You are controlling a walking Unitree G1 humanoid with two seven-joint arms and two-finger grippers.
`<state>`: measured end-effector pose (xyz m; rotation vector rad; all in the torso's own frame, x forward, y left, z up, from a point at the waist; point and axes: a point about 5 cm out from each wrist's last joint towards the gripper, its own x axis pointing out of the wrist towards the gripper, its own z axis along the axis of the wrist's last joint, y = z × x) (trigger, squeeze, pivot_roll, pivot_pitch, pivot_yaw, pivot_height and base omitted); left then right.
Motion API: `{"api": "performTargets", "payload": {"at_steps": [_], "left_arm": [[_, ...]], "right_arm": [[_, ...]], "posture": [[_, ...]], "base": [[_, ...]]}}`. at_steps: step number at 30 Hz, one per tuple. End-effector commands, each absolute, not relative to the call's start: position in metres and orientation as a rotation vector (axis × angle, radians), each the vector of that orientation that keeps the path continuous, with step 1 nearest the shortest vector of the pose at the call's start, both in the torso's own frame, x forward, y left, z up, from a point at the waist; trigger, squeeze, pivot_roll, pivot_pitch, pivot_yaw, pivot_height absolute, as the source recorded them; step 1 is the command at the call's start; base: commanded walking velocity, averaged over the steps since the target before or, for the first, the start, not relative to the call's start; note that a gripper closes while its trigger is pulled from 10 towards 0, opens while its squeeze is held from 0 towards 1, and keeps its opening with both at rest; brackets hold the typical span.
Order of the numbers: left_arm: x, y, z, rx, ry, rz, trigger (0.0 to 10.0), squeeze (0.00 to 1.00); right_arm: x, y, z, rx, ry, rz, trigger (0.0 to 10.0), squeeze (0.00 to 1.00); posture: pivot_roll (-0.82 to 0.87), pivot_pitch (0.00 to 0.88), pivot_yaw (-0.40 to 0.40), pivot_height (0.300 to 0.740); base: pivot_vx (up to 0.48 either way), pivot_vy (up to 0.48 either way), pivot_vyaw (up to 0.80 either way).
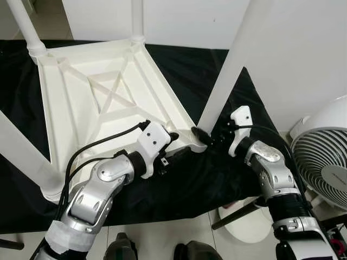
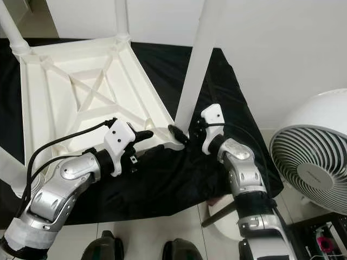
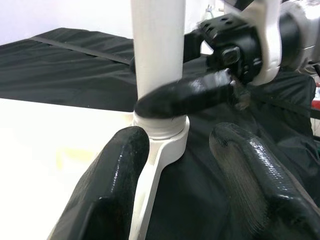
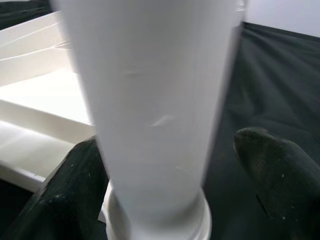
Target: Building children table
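Upturned tabletop (image 1: 81,103) lies at 11 o'clock on the black cloth (image 1: 206,184) — right gripper (image 4: 165,165), jaws spread, straddles the corner leg (image 1: 230,65); left gripper (image 3: 190,165), also spread, hovers near the socket (image 3: 162,132) — keep it plumb.
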<state>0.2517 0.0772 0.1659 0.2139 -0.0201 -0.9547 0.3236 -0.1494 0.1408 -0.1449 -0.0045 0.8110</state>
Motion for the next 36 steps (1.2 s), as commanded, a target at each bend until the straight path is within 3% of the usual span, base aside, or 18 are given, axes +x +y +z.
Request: {"api": "performTargets", "payload": {"at_steps": [1,6,7,8,9,10,17,28,36], "left_arm": [[0.252,0.077,0.167,0.211,-0.016,-0.96,10.0,0.0],[0.252,0.077,0.167,0.213,-0.017,-0.958,10.0,0.0],[0.252,0.078,0.167,0.215,-0.017,-0.955,10.0,0.0],[0.252,0.078,0.167,0.215,-0.017,-0.955,10.0,0.0],[0.251,0.078,0.168,0.213,-0.017,-0.952,10.0,0.0],[0.25,0.078,0.168,0.212,-0.016,-0.95,10.0,0.0],[0.248,0.078,0.165,0.21,-0.006,-0.954,10.0,0.0],[0.243,0.074,0.16,0.203,0.013,-0.986,10.0,0.0],[0.244,0.071,0.158,0.203,0.016,-1.005,10.0,0.0]], "right_arm": [[0.325,-0.147,0.139,-0.174,0.007,0.848,10.0,0.0],[0.332,-0.141,0.139,-0.179,0.014,0.885,10.0,0.0],[0.335,-0.136,0.139,-0.171,0.014,0.905,5.1,0.0],[0.335,-0.136,0.139,-0.171,0.014,0.905,5.1,0.0],[0.338,-0.133,0.138,-0.167,0.019,0.918,1.8,0.0],[0.34,-0.131,0.137,-0.163,0.025,0.932,0.0,0.0],[0.34,-0.134,0.132,-0.157,0.037,0.952,0.0,0.0],[0.335,-0.144,0.122,-0.135,0.047,0.834,0.0,0.0],[0.324,-0.123,0.124,-0.049,-0.004,0.687,0.0,0.0]], "posture": [[0.02,0.039,-0.05,0.74],[0.03,0.036,-0.051,0.74],[0.04,0.034,-0.054,0.74],[0.04,0.034,-0.054,0.74],[0.04,0.034,-0.057,0.74],[0.04,0.033,-0.058,0.74],[0.04,0.032,-0.061,0.74],[0.03,0.024,-0.066,0.74],[0.0,0.011,-0.061,0.74]], "base": [[0.0,0.0,0.0],[0.0,0.0,0.0],[0.0,0.0,0.0],[0.0,0.0,0.0],[0.0,0.0,0.0],[0.0,0.0,0.0],[0.0,0.0,0.0],[0.0,0.0,0.0],[0.0,0.0,0.0]]}}
